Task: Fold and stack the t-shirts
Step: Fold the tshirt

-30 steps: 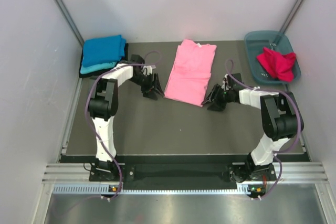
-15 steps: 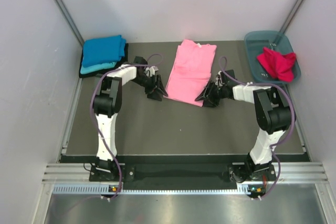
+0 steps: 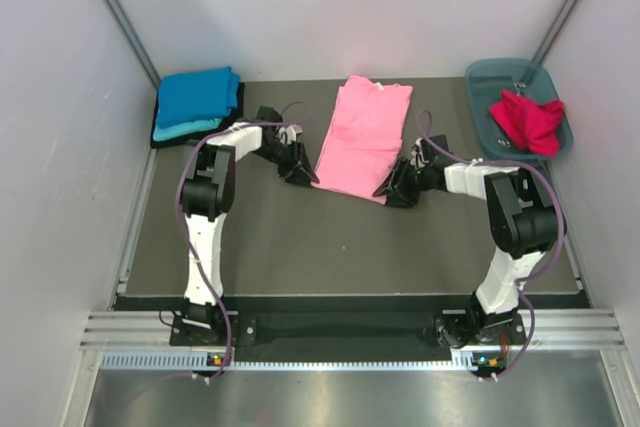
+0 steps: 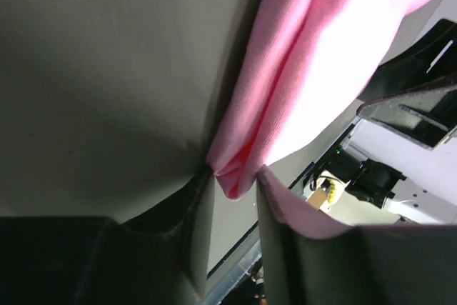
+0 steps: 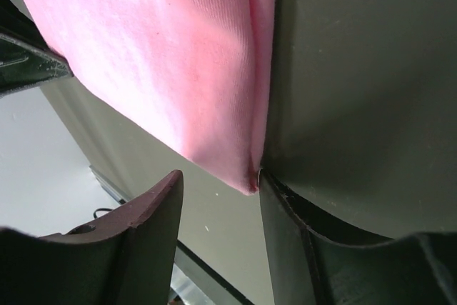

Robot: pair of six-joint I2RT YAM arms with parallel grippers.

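Moved in to near corners of pink t-shirt (image 3: 362, 137). Half open around cloth, nothing pinched yet. Squeeze left gripper (image 4: 234, 173) and right gripper (image 5: 219, 174) shut together.

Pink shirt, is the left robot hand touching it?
Touching. The left wrist view shows the bunched corner of the pink shirt sitting between the fingertips of the left gripper, meeting both.

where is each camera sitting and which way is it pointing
top external: above and behind the arms, looking down at the table; both whole arms show, left gripper and right gripper at the pink t-shirt.
left wrist: on the left arm, low over the table, facing the shirt's corner; its two fingers show.
right wrist: likewise, at the other near corner; its two fingers show.
Shared: all three see the pink t-shirt.
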